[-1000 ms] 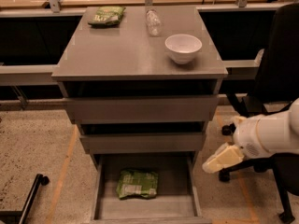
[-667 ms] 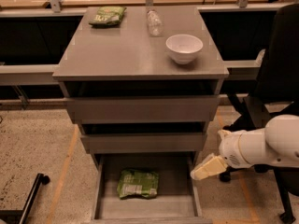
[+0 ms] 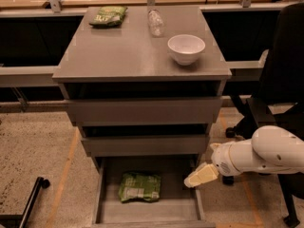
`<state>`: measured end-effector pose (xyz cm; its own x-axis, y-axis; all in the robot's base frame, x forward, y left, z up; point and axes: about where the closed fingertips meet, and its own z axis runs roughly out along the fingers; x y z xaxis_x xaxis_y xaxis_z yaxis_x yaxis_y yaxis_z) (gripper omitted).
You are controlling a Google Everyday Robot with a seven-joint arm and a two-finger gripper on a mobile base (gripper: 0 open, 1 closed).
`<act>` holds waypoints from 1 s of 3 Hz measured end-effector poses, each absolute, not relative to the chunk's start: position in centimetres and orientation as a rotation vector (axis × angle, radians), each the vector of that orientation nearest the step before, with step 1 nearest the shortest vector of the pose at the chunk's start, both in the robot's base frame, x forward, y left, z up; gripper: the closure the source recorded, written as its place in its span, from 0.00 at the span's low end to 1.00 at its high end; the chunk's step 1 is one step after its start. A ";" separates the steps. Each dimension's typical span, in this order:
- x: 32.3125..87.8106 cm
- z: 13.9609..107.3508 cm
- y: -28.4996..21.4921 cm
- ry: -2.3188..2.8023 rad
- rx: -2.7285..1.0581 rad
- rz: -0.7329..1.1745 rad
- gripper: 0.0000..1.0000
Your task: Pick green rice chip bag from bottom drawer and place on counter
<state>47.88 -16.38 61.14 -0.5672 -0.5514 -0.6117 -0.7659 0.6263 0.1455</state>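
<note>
The green rice chip bag (image 3: 139,187) lies flat on the floor of the open bottom drawer (image 3: 110,212), left of its middle, label panel up. My gripper (image 3: 199,175) hangs at the end of the white arm over the drawer's right wall, to the right of the bag and apart from it. The grey counter (image 3: 123,56) tops the cabinet above.
On the counter stand a white bowl (image 3: 186,48), a clear plastic bottle (image 3: 155,22) and a darker green bag (image 3: 108,16) at the back left. Two shut drawer fronts (image 3: 142,110) sit above the open drawer. A black office chair (image 3: 280,80) is on the right.
The arm and gripper have moved left and down, from beside the cabinet to above the open drawer's right wall. The bag has not moved.
</note>
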 end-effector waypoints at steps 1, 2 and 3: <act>47.5 59.4 -16.1 2.352 -1.020 0.515 0.00; 47.1 53.1 -14.9 2.336 -1.001 0.579 0.00; 47.1 53.3 -14.8 2.331 -1.006 0.567 0.00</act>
